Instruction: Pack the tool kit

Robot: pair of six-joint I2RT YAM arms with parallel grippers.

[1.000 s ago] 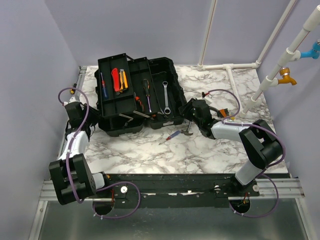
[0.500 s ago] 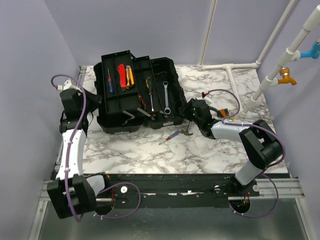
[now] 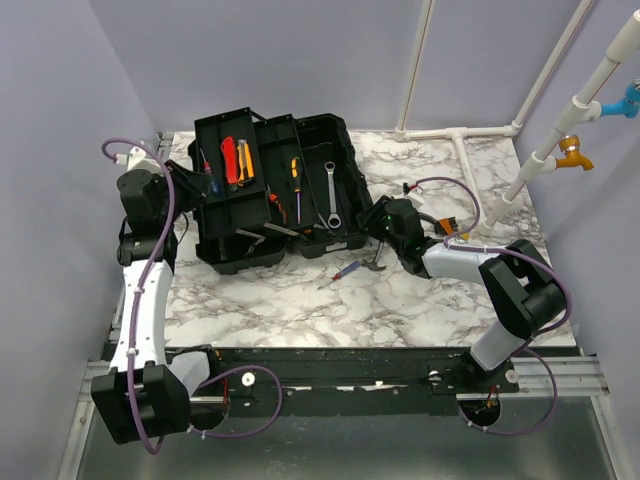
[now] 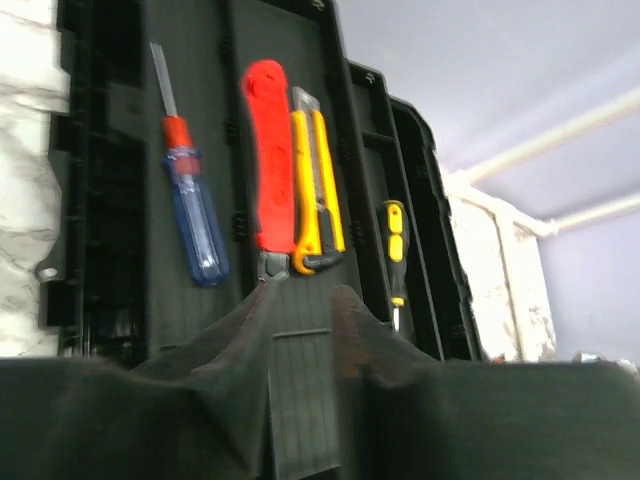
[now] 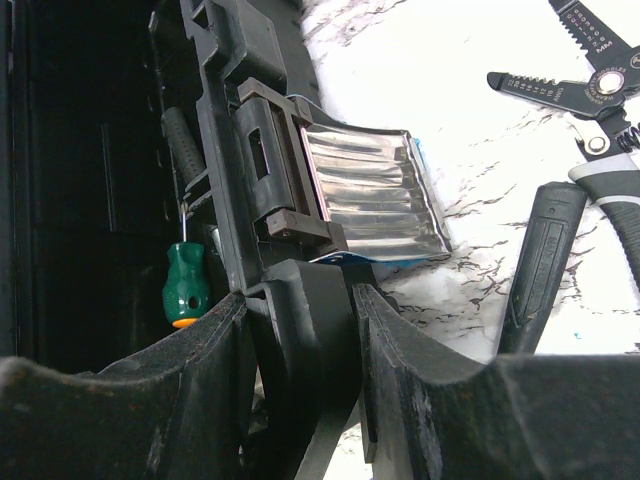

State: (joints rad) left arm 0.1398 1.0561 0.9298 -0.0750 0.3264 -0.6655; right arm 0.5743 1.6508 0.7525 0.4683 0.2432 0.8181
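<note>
The black toolbox (image 3: 345, 150) lies open at the table's back left. Its black tray (image 3: 215, 205) sits tilted over the left half and holds a blue-handled screwdriver (image 4: 195, 225), a red knife (image 4: 266, 150) and a yellow knife (image 4: 320, 185). My left gripper (image 3: 192, 186) (image 4: 305, 300) is opening at the tray's near wall. The box also holds a yellow-black screwdriver (image 3: 295, 178), a wrench (image 3: 331, 195) and a green-handled screwdriver (image 5: 185, 285). My right gripper (image 3: 378, 222) (image 5: 300, 290) is shut on the box's right rim beside a metal latch (image 5: 370, 190).
A small red-and-blue screwdriver (image 3: 345, 271) lies on the marble in front of the box and wire strippers to its right, next to my right gripper. A black handle (image 5: 545, 270) lies beside them. White pipes (image 3: 470, 150) run along the back right.
My left arm has risen to the tray's left end. The tray shifted right, then back, and tilted. The right arm has not moved.
</note>
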